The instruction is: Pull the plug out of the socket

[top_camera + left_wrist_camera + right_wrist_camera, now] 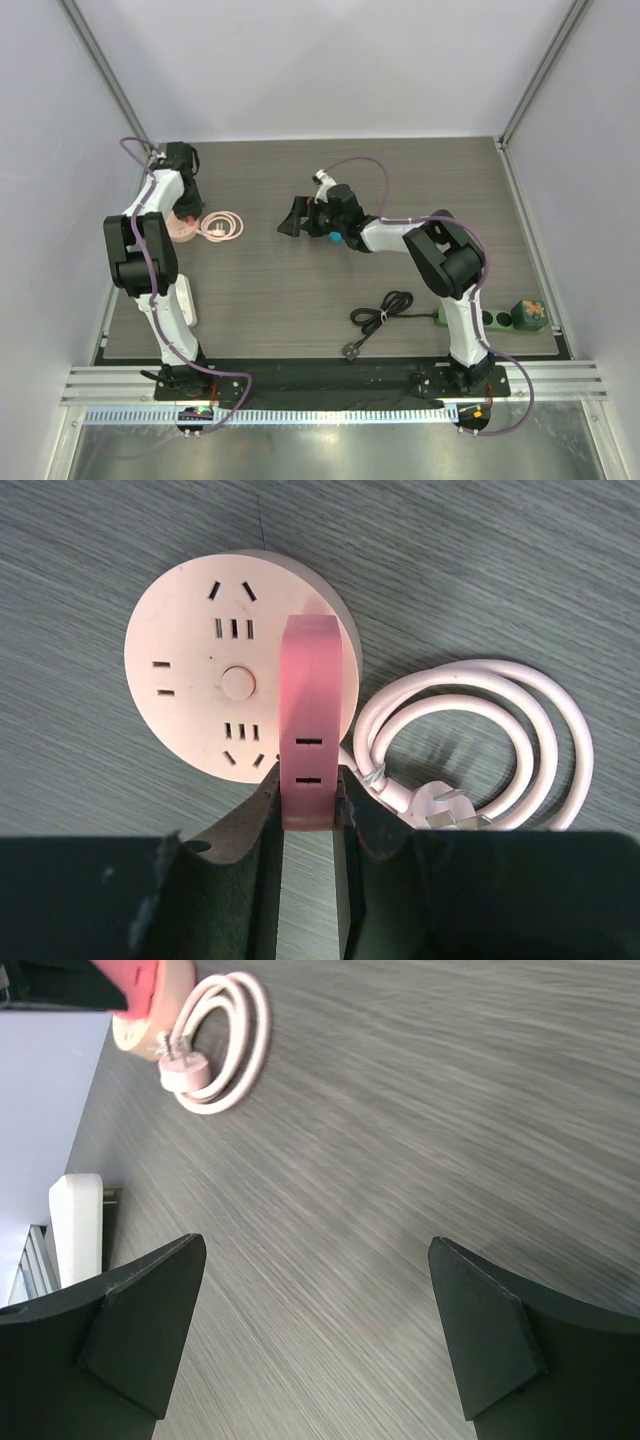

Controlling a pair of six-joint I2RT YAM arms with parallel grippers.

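A dark green power strip lies at the table's near right and is partly hidden by the right arm. A green plug with an orange top (528,314) sits at its right end. Its black cord (385,312) coils to the left. My right gripper (292,220) (315,1243) hovers open over bare table at mid-table, far from the strip. My left gripper (185,222) (308,780) is at the far left, its jaws pressed on both sides of a pink upright bar (308,710) on the socket, a round pink outlet (190,680).
A pale pink cable (222,226) (470,740) (225,1045) lies coiled beside the round outlet, its plug end (445,808) loose on the table. A white block (188,305) (75,1225) rests by the left edge. Walls enclose the table on three sides.
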